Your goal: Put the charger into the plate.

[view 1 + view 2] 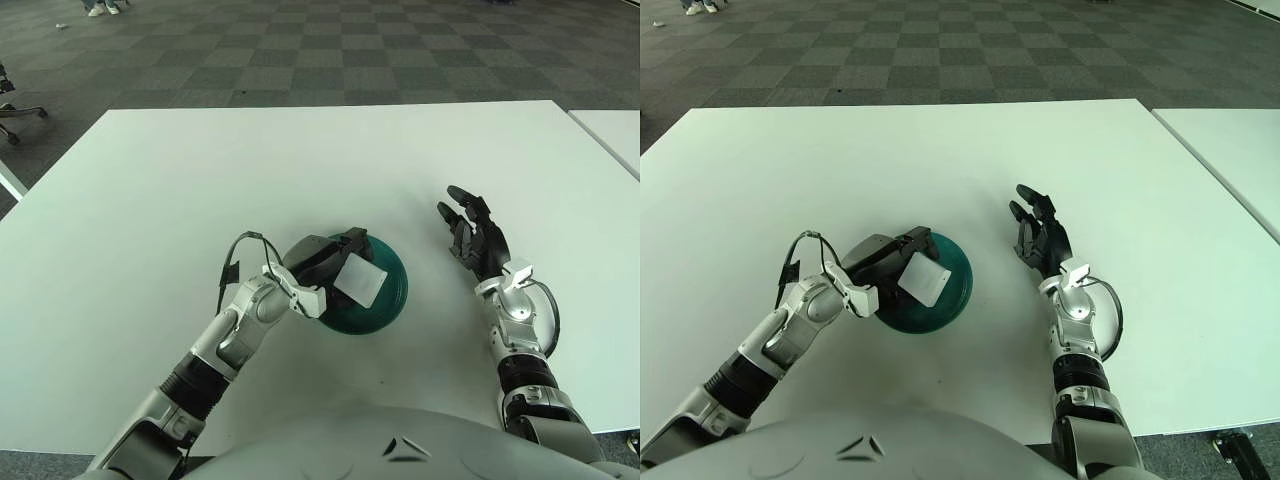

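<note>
The left hand (318, 262) pinches a flat white square charger (359, 283) over the round glossy teal plate (388, 300); the right hand (476, 238) shows spread fingers.

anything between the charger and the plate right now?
Nothing visible. The left hand holds the white charger directly over the teal plate. The right hand shows to the plate's right, fingers open.
</note>
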`<control>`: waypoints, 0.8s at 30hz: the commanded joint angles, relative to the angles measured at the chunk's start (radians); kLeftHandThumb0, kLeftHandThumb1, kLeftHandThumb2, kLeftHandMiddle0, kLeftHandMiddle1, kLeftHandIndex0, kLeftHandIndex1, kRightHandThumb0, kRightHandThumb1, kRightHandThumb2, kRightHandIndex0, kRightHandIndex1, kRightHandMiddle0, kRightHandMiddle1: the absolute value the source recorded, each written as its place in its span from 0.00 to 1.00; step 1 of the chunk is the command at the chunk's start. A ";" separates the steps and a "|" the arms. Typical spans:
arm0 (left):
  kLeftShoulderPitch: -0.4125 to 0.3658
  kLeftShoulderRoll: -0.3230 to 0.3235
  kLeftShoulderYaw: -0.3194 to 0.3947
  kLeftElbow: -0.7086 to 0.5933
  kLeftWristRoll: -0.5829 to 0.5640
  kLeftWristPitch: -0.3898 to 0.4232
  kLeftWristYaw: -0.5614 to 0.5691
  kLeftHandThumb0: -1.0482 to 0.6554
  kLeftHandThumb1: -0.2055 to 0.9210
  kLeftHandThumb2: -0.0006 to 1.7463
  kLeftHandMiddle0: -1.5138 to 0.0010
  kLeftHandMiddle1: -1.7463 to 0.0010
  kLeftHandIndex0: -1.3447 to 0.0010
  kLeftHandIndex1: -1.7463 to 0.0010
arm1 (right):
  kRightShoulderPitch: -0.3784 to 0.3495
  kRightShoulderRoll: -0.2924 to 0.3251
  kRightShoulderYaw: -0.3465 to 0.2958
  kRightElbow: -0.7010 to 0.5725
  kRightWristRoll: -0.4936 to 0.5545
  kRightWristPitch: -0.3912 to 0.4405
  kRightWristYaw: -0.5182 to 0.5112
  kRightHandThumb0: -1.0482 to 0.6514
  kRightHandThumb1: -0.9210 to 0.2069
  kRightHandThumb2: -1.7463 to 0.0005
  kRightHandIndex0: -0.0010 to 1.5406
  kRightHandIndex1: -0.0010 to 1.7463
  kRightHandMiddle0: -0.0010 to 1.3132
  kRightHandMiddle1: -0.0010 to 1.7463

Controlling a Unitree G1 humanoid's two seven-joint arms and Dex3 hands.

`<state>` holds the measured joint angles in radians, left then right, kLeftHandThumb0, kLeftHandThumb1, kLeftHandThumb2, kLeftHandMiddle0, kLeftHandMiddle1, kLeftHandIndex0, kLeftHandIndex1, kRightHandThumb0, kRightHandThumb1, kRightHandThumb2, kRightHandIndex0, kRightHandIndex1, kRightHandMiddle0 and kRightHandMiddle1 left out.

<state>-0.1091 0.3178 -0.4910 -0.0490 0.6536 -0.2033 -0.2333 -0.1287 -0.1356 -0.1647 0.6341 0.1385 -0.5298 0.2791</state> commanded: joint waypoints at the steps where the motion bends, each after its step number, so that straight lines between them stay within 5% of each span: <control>1: -0.012 0.033 -0.015 -0.001 0.041 0.049 -0.070 0.12 1.00 0.36 0.84 0.39 0.94 0.25 | 0.118 0.044 0.009 0.157 -0.010 0.048 -0.015 0.10 0.00 0.53 0.20 0.00 0.00 0.36; 24: -0.024 0.060 -0.004 -0.013 0.089 0.111 -0.114 0.09 1.00 0.39 0.84 0.71 1.00 0.46 | 0.106 0.049 0.009 0.169 -0.007 0.051 -0.017 0.10 0.00 0.54 0.21 0.01 0.00 0.35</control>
<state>-0.1399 0.3577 -0.4963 -0.0592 0.7252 -0.1237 -0.3155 -0.1403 -0.1350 -0.1670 0.6527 0.1384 -0.5343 0.2703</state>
